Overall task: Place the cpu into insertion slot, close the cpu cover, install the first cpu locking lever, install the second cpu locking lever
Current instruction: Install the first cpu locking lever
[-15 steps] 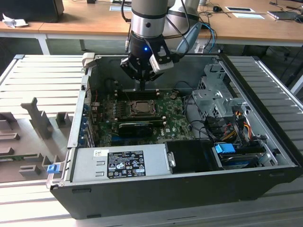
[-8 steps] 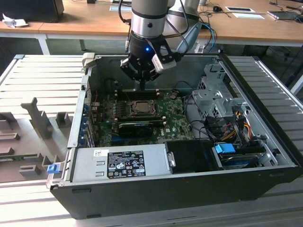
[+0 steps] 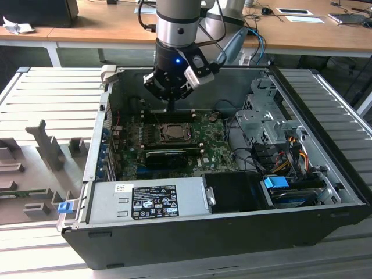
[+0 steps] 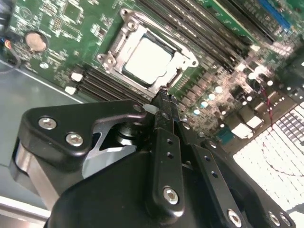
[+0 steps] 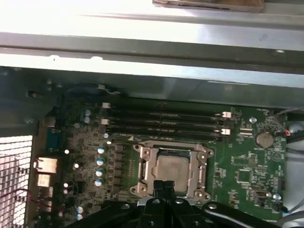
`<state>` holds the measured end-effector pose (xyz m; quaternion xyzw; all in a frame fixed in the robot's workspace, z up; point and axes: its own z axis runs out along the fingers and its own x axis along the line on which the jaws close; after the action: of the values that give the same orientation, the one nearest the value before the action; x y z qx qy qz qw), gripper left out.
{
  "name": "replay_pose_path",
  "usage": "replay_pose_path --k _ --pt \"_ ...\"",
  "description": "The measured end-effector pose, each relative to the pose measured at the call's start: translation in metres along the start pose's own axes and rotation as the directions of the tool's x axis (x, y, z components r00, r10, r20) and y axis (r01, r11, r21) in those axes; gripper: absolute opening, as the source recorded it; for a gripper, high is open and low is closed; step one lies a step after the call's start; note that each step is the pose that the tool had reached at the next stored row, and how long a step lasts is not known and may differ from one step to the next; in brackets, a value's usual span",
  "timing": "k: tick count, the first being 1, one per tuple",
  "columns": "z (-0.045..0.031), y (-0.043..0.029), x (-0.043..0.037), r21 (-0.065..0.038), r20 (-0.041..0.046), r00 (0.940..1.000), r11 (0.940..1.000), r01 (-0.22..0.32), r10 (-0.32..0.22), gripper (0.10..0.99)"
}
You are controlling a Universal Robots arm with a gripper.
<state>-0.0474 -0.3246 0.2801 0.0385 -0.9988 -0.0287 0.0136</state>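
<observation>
The cpu [image 4: 147,59] shows its pale silver face and lies flat on the green motherboard [image 3: 215,145]. It covers the insertion slot beneath it. The cpu cover [image 4: 124,37] lies down flat around the chip as a metal frame, with the chip showing through its window. In the first wrist view the cpu [image 5: 172,167] and the cover [image 5: 146,166] sit just past my fingertips. My gripper [image 4: 164,97] hovers close above the socket's edge, fingers pressed together with nothing between them. In the exterior view the gripper [image 3: 171,108] hangs just behind the cpu [image 3: 173,132].
Long black memory slots [image 5: 161,124] run beside the socket. A black finned card [image 3: 167,156] lies in front of it, and a grey power supply [image 3: 145,200] nearer still. A metal drive cage [image 3: 264,116] and cables fill the exterior view's right. Case walls [image 3: 96,145] surround everything.
</observation>
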Motion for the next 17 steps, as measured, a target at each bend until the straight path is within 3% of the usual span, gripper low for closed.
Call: replay_pose_path --k 2,4,6,11,17 --pt "0.0005 0.0004 0.0063 -0.005 0.0122 0.9999 1.0000 0.001 -0.001 0.106" --pt "0.0009 0.0008 0.0114 -0.005 0.0308 0.9995 1.0000 0.002 -0.002 0.106" --pt "0.0020 0.0011 0.0151 -0.005 0.0400 0.9992 1.0000 0.003 -0.003 0.106" --pt "0.0082 0.0012 0.0217 -0.006 0.0417 0.9991 1.0000 -0.002 0.003 0.106" --pt "0.0141 0.0024 0.0402 -0.011 0.0422 0.9991 0.9999 -0.004 0.004 0.106"
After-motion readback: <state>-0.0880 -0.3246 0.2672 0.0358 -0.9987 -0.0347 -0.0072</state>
